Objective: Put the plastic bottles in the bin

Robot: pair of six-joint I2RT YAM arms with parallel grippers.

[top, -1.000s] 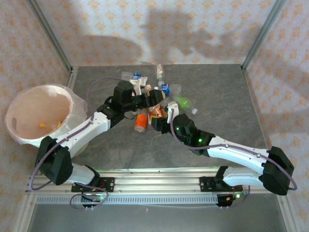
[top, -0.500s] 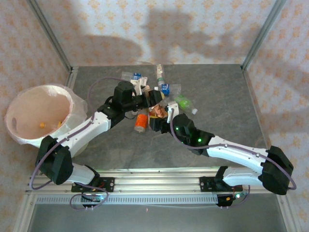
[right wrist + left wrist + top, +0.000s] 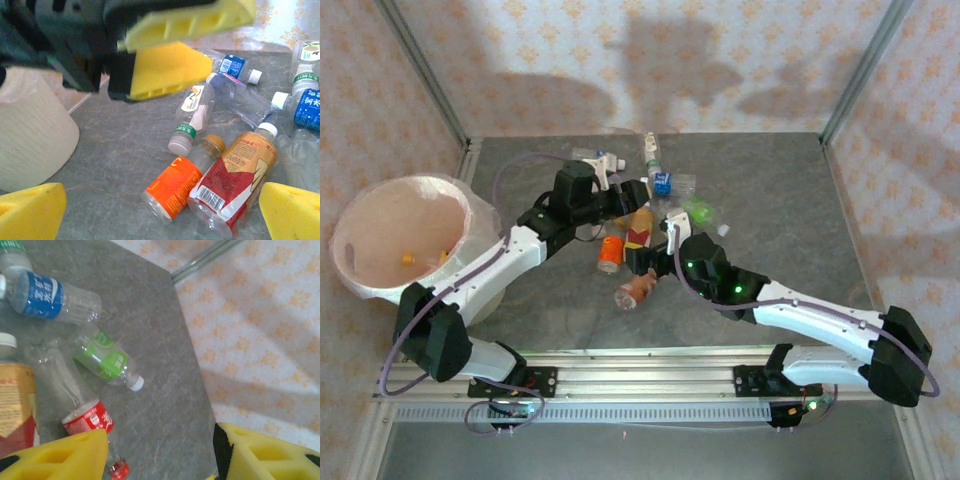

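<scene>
Plastic bottles lie in a cluster mid-table: an orange-label one (image 3: 610, 252) (image 3: 177, 187), a red-and-yellow one (image 3: 640, 226) (image 3: 235, 180), blue-label ones (image 3: 662, 183) (image 3: 45, 295), a green-label one (image 3: 698, 210) (image 3: 102, 357) and a red-label one (image 3: 90, 420). A brownish bottle (image 3: 635, 290) is in mid-air, nearer the front. The white bin (image 3: 405, 235) (image 3: 35, 135) stands at the left. My left gripper (image 3: 632, 195) (image 3: 160, 450) hovers open over the cluster's far side, holding nothing. My right gripper (image 3: 636, 258) (image 3: 162, 210) is open high above the orange-label and red-and-yellow bottles.
The two grippers are close together over the cluster; the left gripper's yellow fingers (image 3: 170, 70) show in the right wrist view. A bottle with a green neck band (image 3: 192, 117) lies beyond the orange one. Metal frame posts (image 3: 850, 80) and patterned walls border the table.
A brownish bottle that was in the right gripper is now in mid-air nearer the front. The left gripper has drawn back slightly toward the far side.
</scene>
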